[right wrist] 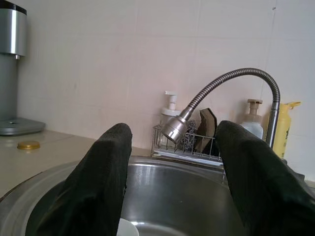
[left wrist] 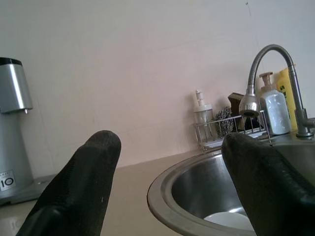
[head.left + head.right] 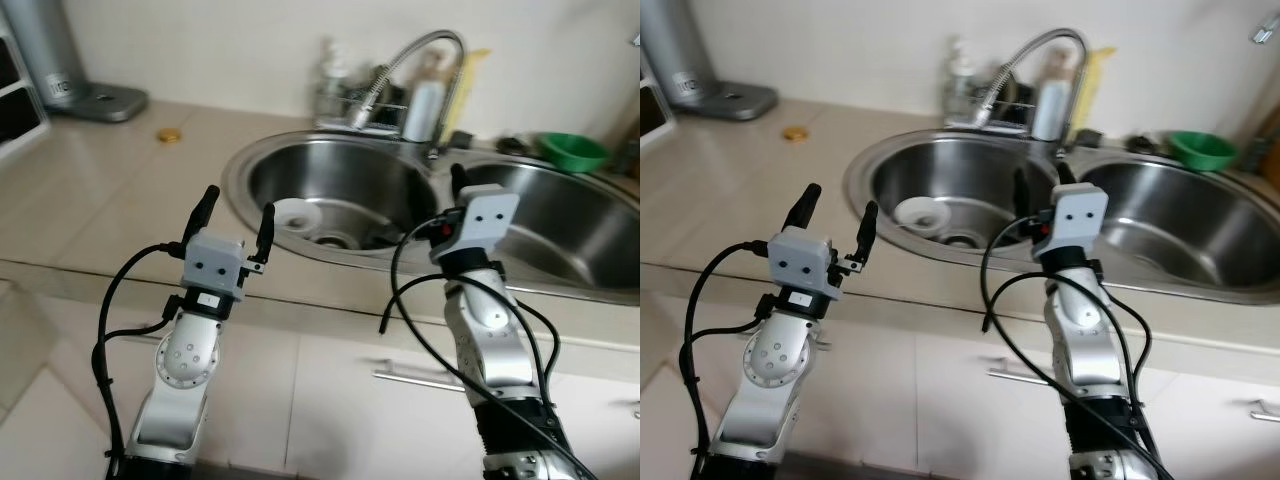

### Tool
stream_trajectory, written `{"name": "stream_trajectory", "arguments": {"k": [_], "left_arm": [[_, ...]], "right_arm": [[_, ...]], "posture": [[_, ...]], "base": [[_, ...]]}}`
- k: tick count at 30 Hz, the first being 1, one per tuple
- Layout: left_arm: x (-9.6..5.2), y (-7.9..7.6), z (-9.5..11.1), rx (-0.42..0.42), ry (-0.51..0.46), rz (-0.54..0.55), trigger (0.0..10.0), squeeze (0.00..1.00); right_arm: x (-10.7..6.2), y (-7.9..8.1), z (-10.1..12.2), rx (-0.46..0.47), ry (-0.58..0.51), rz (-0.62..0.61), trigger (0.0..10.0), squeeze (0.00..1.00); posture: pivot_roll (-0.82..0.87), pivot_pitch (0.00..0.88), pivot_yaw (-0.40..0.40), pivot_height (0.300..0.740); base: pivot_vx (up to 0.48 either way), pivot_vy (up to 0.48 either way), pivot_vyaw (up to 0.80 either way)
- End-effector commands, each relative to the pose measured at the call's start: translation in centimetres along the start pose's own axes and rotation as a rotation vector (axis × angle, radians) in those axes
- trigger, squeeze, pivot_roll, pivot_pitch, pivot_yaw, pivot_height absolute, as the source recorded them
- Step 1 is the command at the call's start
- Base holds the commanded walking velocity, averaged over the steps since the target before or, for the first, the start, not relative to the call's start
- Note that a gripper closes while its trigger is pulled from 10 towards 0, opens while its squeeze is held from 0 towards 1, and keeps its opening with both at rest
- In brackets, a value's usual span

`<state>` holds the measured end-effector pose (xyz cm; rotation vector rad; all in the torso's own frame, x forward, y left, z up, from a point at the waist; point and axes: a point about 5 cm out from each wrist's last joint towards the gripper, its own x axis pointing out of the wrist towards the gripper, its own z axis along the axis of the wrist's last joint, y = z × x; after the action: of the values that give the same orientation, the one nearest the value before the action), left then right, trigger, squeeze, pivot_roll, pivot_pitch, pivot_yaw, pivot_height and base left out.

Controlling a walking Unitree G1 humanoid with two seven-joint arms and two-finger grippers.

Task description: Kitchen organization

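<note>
A white bowl (image 3: 297, 215) lies in the left basin of a double steel sink (image 3: 240, 165), near the drain. My left gripper (image 3: 237, 215) is held up open over the counter's front edge, just left of that basin, with nothing between its fingers (image 2: 74, 196). My right gripper (image 3: 1042, 185) stands open and empty over the front rim where the two basins meet. Its fingers (image 1: 106, 182) point towards the curved faucet (image 1: 221, 81). The right basin (image 3: 580, 225) looks bare.
A wire rack (image 3: 360, 105) with soap bottles and scrubbers stands behind the sink. A green bowl (image 3: 572, 150) sits at the back right. On the beige counter lie a gold lid (image 3: 169, 135) and a silver appliance (image 3: 60, 60). Below are white cabinet fronts with a metal handle (image 3: 420, 378).
</note>
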<state>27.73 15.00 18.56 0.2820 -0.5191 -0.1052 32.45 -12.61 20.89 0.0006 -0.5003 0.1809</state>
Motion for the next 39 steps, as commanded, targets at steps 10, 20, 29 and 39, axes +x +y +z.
{"name": "stream_trajectory", "arguments": {"k": [10,20,29,39], "left_arm": [[0.0,-0.8,0.5,0.005,-0.032,-0.03,10.0,0.0],[0.0,-1.1,0.4,0.042,-0.024,-0.052,10.0,0.0],[-0.1,-1.2,0.4,0.034,-0.036,-0.061,10.0,0.0],[-0.5,-1.3,0.3,0.005,-0.028,-0.063,10.0,0.0]], "right_arm": [[-1.0,-1.0,-0.1,-0.03,0.01,-0.038,10.0,0.0],[-2.5,-2.5,-0.6,-0.091,0.022,-0.105,10.0,0.0],[-3.0,-2.2,-0.3,-0.125,-0.006,-0.09,10.0,0.0],[-3.2,-2.1,-0.4,-0.12,0.0,-0.095,10.0,0.0]], "posture": [[0.05,0.0,-0.077,0.74],[0.04,0.0,-0.073,0.74],[0.04,0.0,-0.071,0.74],[0.04,0.0,-0.07,0.74]], "base": [[0.0,0.121,-0.56],[0.0,-0.207,-0.8],[0.0,-0.448,-0.8],[0.0,-0.044,-0.8]]}}
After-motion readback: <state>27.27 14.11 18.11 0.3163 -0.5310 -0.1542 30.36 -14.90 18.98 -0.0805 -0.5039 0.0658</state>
